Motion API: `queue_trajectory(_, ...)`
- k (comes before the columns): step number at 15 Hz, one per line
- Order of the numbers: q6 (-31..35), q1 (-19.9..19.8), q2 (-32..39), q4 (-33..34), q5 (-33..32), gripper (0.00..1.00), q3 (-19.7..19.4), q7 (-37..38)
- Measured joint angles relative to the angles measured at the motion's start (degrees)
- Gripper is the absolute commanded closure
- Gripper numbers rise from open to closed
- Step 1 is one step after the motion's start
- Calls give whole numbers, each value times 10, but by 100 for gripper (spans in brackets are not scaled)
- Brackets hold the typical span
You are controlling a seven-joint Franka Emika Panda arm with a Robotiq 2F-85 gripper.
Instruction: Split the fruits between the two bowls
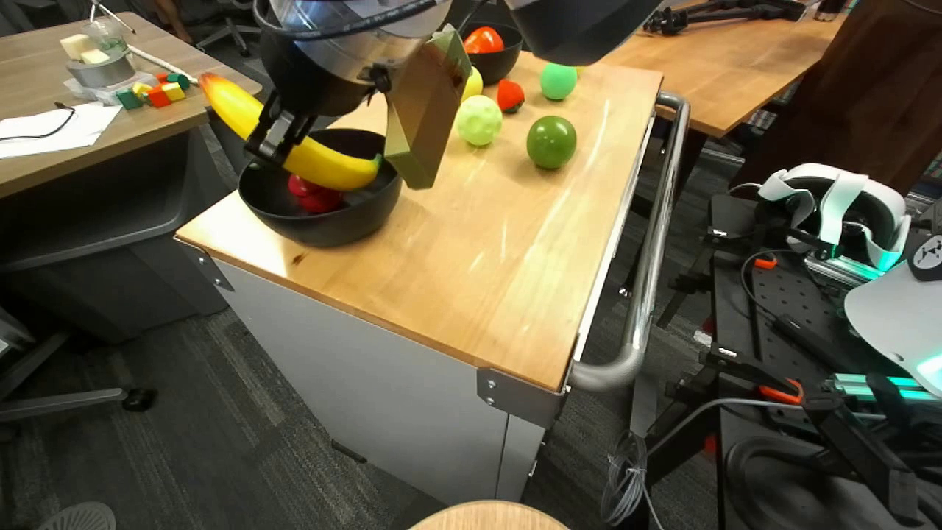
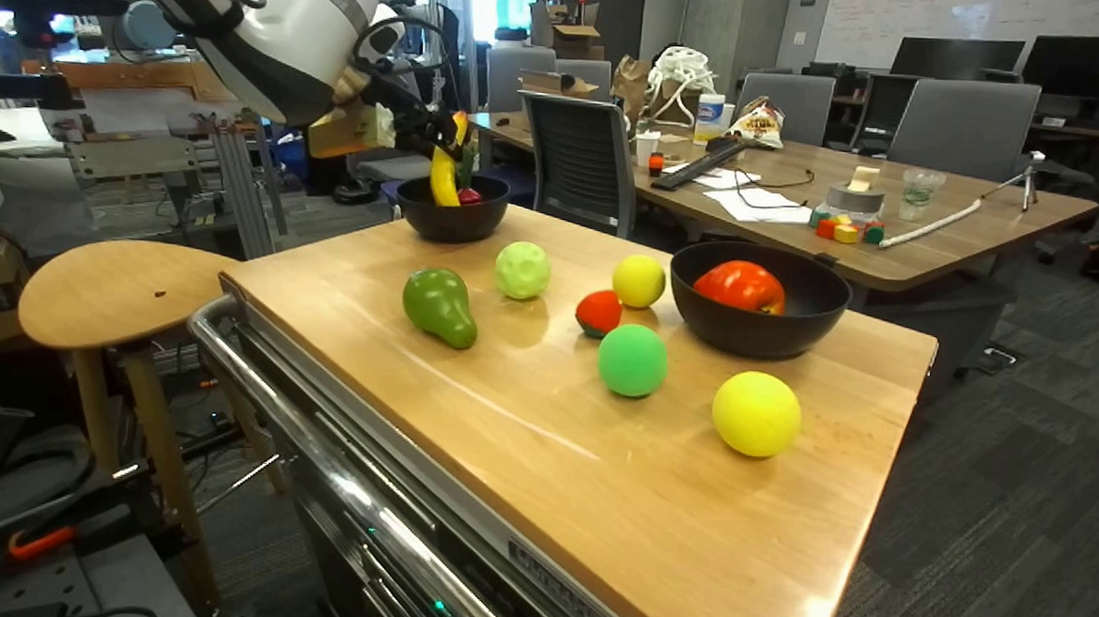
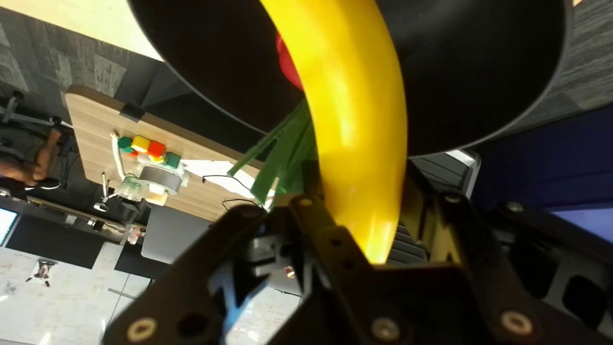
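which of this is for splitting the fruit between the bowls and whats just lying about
For the job:
banana
red piece, in a black bowl
orange-red fruit, in the other bowl
pear-shaped green fruit
small red fruit
probably the green ball, yellow-green ball and two yellow balls

Just lying about:
colored blocks
tape roll
white headset
round stool

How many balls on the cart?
4 in an exterior view: pale ball near the pear, green ball near the strawberry, one yellow ball beside the right bowl, another yellow ball in front. That bowl may hide more.
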Motion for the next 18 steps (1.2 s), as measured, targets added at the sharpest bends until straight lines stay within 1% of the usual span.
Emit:
queue_trajectory(1, 0, 0, 0, -1, -3, 19, 1, 6)
queue_trajectory(3, 1, 1, -1, -5, -3, 5, 6, 3)
queue_trajectory(4, 6, 0, -4, -11, 3, 0, 10, -8)
queue_trajectory(5, 16, 0, -9, -21, 20, 0, 15, -27)
queue_trajectory(6, 40, -8, -18, -35, 58, 0, 28, -60)
queue_trajectory(8, 89, -37, -48, -77, 157, 0, 68, -143)
queue_trajectory(10, 131, -88, -79, -128, 255, 0, 132, -226)
queue_trajectory(12, 158, -157, -91, -171, 352, 0, 218, -305)
queue_trajectory(13, 153, -191, -88, -187, 401, 0, 265, -341)
queue_trajectory(14, 149, -214, -82, -196, 431, 0, 298, -367)
queue_trajectory(15, 147, -224, -77, -200, 444, 0, 314, -376)
queue_trajectory(18, 147, -229, -70, -201, 447, 0, 319, -378)
